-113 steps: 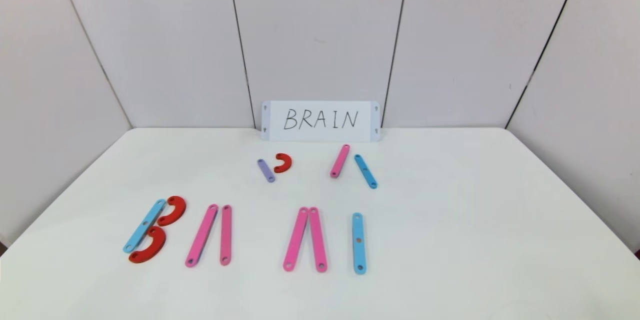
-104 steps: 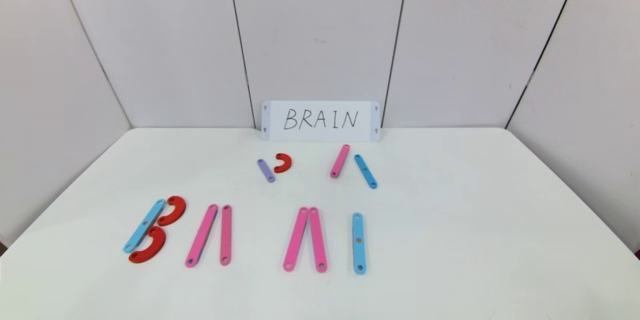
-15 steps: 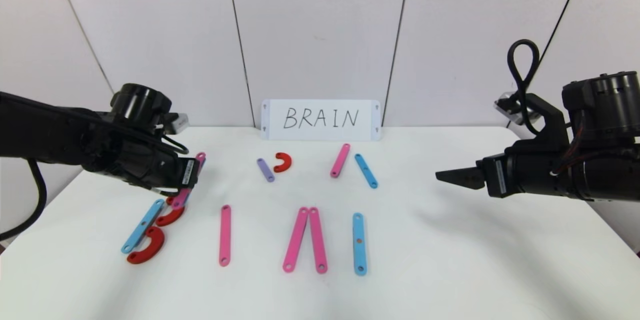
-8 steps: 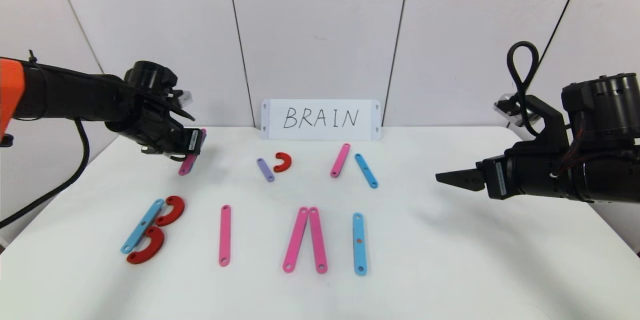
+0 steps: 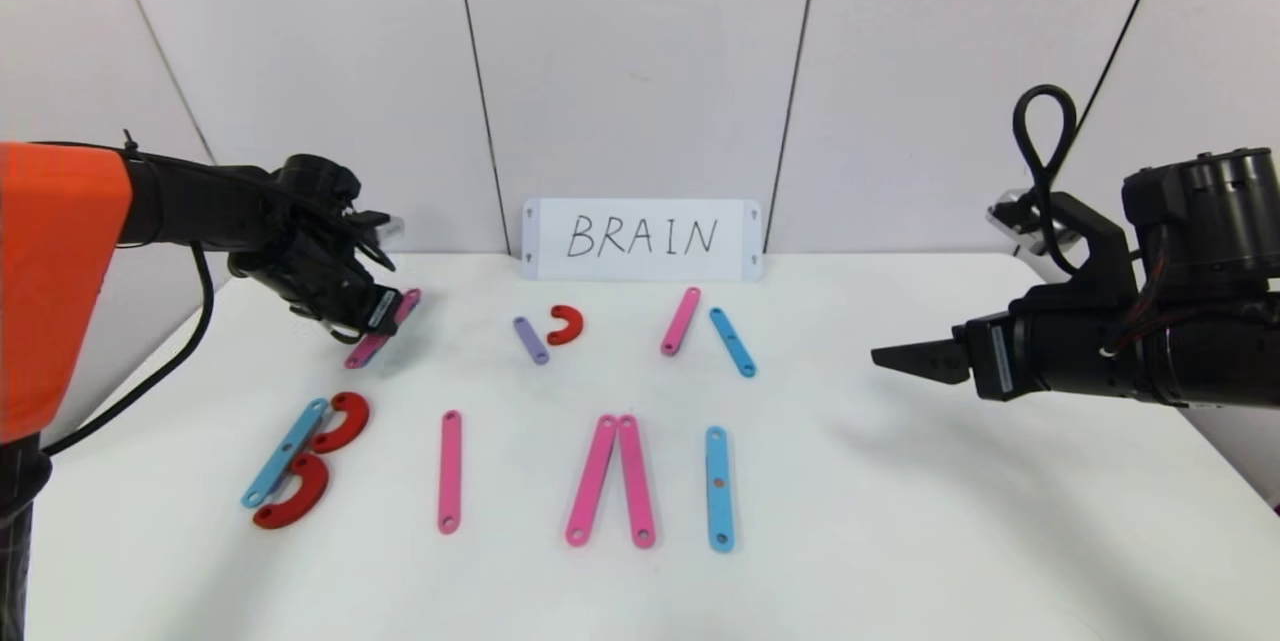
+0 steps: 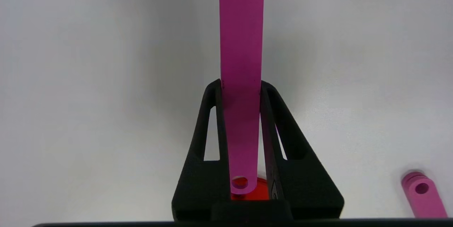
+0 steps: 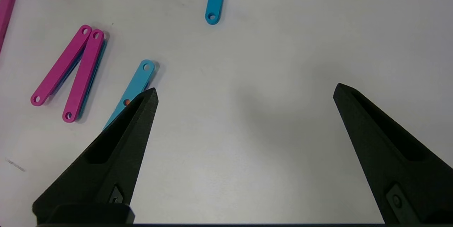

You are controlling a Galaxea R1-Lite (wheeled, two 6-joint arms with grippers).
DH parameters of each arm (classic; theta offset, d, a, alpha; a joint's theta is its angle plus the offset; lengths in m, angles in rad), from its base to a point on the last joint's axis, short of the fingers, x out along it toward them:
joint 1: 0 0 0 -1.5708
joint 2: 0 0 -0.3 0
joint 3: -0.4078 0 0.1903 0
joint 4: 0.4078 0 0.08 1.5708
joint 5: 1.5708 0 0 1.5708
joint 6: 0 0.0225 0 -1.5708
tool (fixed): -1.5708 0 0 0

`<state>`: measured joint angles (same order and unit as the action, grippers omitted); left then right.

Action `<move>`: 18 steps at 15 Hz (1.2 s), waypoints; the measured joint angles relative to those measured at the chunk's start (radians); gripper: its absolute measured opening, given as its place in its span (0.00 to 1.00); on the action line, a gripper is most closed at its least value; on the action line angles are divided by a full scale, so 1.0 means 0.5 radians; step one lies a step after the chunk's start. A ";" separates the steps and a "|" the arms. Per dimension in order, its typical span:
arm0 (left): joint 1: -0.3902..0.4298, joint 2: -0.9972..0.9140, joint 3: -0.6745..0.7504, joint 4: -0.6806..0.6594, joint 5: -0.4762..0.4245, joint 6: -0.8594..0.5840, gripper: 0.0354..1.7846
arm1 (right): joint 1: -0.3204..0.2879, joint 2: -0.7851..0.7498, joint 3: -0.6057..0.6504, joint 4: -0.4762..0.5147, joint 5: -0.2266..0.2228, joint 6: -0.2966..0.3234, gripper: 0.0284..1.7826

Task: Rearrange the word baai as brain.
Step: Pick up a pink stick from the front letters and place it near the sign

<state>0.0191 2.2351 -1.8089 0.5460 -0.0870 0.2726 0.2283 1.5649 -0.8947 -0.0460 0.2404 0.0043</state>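
Baai, the word laid out in flat plastic pieces [image 5: 450,471], runs along the near part of the white table [image 5: 900,541], from about 8 o'clock to 6 o'clock of the table's middle. At its 9 o'clock end a blue straight strip with holes [image 5: 286,452] touches two red C-shaped arcs [image 5: 342,421]. Next comes a single pink strip [image 5: 449,471], then two pink strips meeting at their far ends [image 5: 610,479], then an upright blue strip [image 5: 718,487].

One long pink plastic strip [image 5: 382,329] is off at 10 o'clock, clamped between the closed fingers of the left gripper [image 5: 385,313]; the left wrist view shows it pinched edge to edge [image 6: 241,78], reaching out past the fingertips.

Toward 12 o'clock lie a short purple strip [image 5: 531,340], a small red arc [image 5: 567,325], a short pink strip [image 5: 680,321] and a short blue strip [image 5: 732,342], in front of a white card with handwritten BRAIN [image 5: 641,240].

The right gripper [image 5: 905,358] hangs above the table at 3 o'clock, fingers spread wide [image 7: 244,94], holding nothing.
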 joint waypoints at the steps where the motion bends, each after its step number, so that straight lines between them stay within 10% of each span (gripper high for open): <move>1: 0.009 0.014 -0.001 0.000 -0.017 0.082 0.15 | 0.000 -0.001 0.003 0.000 0.000 0.000 0.97; 18: 0.028 0.220 -0.266 0.026 -0.082 0.171 0.15 | 0.000 0.000 0.021 0.000 -0.002 -0.002 0.97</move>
<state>0.0330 2.3451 -1.9417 0.5589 -0.1279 0.3579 0.2283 1.5649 -0.8843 -0.0462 0.2396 0.0032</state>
